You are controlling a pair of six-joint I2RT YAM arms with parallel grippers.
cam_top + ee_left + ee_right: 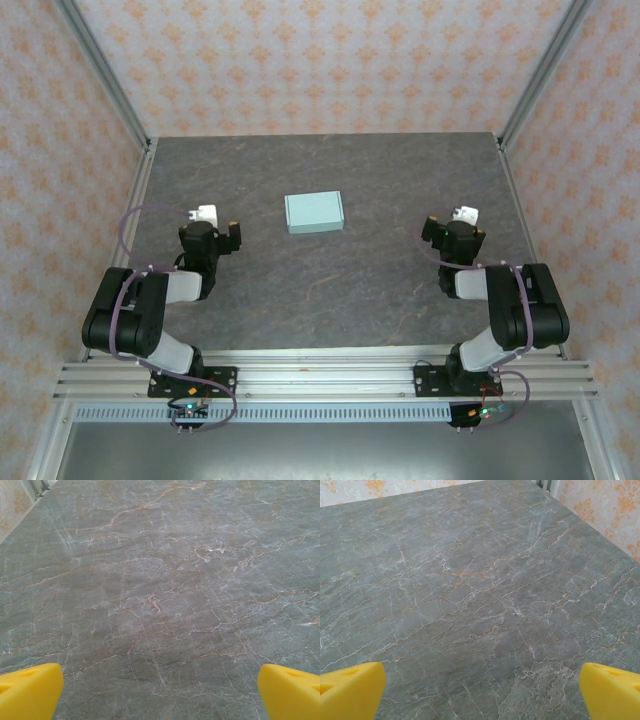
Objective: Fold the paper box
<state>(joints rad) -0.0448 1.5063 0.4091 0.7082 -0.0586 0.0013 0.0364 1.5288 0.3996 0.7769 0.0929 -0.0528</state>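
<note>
The box (313, 212) lies flat on the table (350, 300), about midway between the left and right edges and nearer the far edge than the near one. It looks like a closed, pale mint-blue rectangle with its long side running left to right. Nothing touches it.

The left gripper (214, 228) hangs over the table near the left edge, well apart from the box. In the left wrist view its yellow fingers (30, 690) stand spread wide at the bottom corners, with bare marbled table between them and nothing held.

The right gripper (448, 232) hangs near the right edge, also well apart from the box. Its fingers (351, 690) are likewise spread wide over bare table, holding nothing.
</note>
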